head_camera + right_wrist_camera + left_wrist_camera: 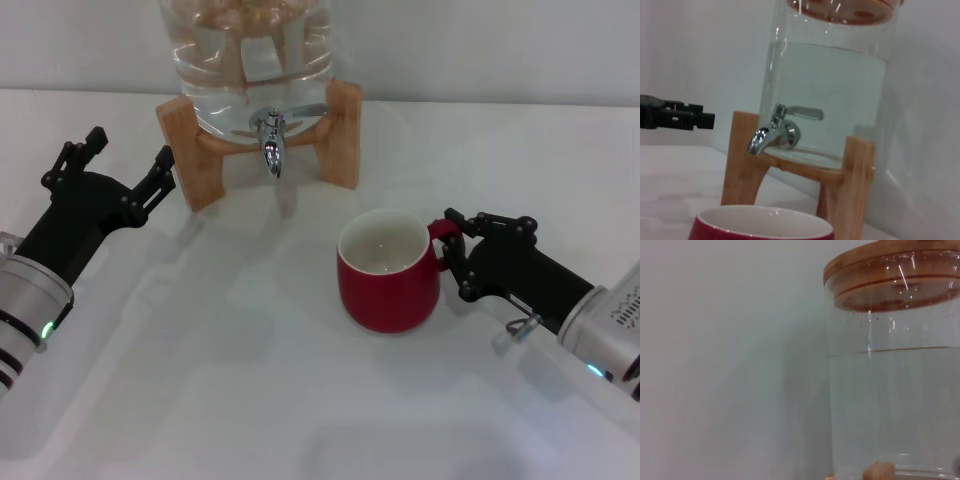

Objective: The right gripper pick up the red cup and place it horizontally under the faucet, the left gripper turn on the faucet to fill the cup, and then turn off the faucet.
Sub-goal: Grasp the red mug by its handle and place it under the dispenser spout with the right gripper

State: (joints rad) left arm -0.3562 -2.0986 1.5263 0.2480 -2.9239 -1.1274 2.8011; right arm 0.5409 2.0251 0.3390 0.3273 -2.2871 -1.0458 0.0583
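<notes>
Right hand (452, 247) at 3 o'clock of cup (388, 272), prongs closed on its handle; cup upright just above table (250, 380), at 5 o'clock of faucet (271, 140). Left hand (125, 165) spread open, holding nothing.

The red cup (389, 271) is held upright just above the table (250, 400), before and right of the faucet (272, 135). The left gripper (125, 165) is left of the wooden stand (340, 135); the right gripper (455, 250) is at the cup's handle.

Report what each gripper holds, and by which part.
The right gripper grips the red cup by its handle. The left gripper is open, holding nothing.
</notes>
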